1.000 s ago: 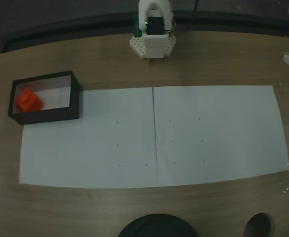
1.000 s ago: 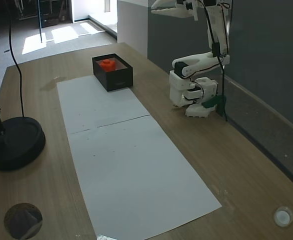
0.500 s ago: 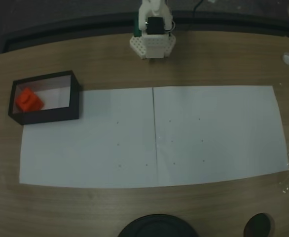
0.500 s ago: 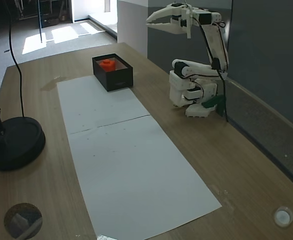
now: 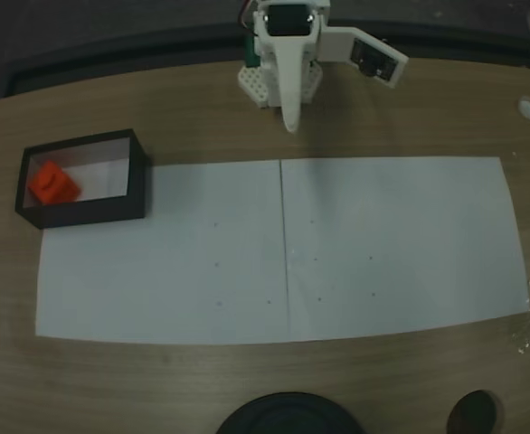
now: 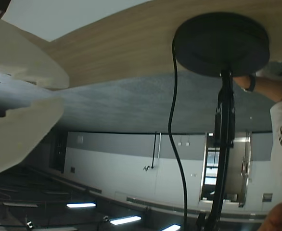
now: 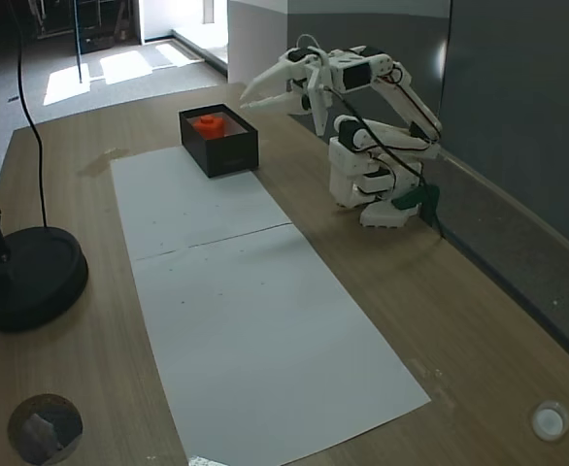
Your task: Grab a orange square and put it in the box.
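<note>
Fixed view from above: a wooden table [image 5: 410,108] carries two white paper sheets [image 5: 283,249] laid side by side. At the far edge stands a white robot arm [image 5: 288,36], folded above its base, with its gripper [image 5: 290,125] pointing down the picture toward the paper and holding nothing. To the left, a black-walled box [image 5: 140,185] with a pale inside sits at the paper's top left corner, partly on the wood. The orange square [image 5: 52,183] lies inside the box, near its left wall. In the other fixed view, taken from the side, the gripper [image 7: 251,97] hangs in the air well above the table, its two white fingers [image 7: 270,73] slightly parted, aimed toward the box [image 7: 228,153] but apart from it; the orange square [image 7: 207,123] shows as a bright spot inside. A round black lamp base [image 7: 27,277] rests on the table at the left of that view, with a cable rising from it. Wrist view, upside down: both pale fingers [image 6: 20,62] enter from the left with an open gap between them, and a person's arm [image 6: 268,86] shows near the black lamp base [image 6: 221,43].
</note>
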Robot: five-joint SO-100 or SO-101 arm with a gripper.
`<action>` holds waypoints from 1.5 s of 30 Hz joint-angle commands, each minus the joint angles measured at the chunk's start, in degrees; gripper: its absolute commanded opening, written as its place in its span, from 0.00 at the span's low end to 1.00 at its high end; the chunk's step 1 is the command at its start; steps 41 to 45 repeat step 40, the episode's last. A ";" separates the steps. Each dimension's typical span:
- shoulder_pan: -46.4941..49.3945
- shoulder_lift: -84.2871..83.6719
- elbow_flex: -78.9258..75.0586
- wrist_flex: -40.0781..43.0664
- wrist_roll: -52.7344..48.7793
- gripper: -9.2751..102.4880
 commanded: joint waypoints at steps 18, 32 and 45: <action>-1.58 1.23 17.40 12.30 -0.09 0.08; -1.41 1.23 15.12 20.92 0.18 0.08; -1.41 1.23 15.12 20.92 0.18 0.08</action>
